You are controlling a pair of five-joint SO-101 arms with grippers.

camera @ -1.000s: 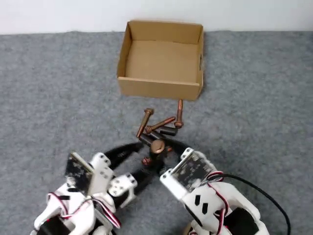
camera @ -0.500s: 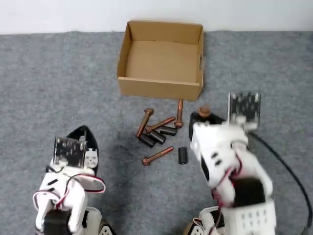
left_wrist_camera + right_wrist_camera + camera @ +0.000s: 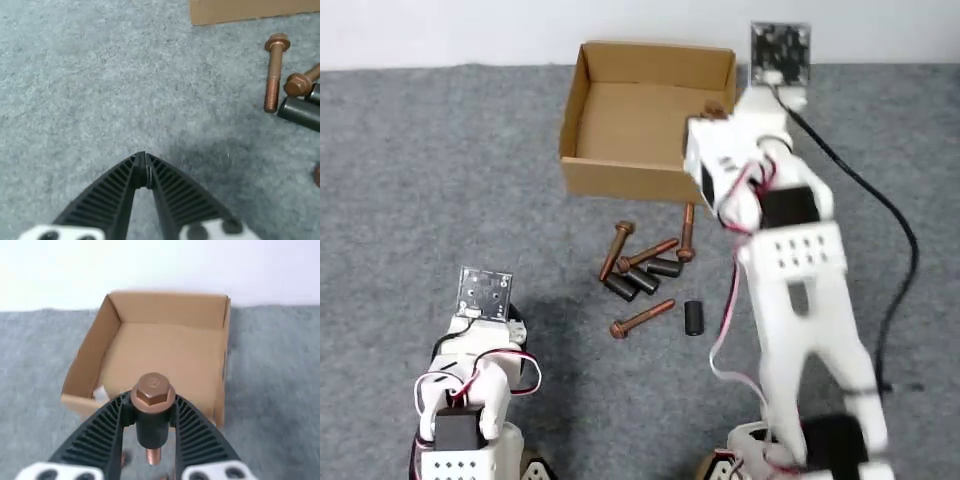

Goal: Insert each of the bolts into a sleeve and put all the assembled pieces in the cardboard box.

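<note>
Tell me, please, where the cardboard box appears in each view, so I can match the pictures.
High view: the cardboard box sits open at the far middle of the grey carpet.
Left wrist view: a strip of its front wall, beyond the left gripper, near a loose bolt.
Right wrist view: the whole box lies beyond the right gripper holding a sleeved bolt.
Shared landmark: the grey carpet under the box.

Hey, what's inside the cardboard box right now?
The floor of the cardboard box that shows is bare. Its near right corner is covered by the right hand, shut on a sleeve with a bolt in it.
</note>
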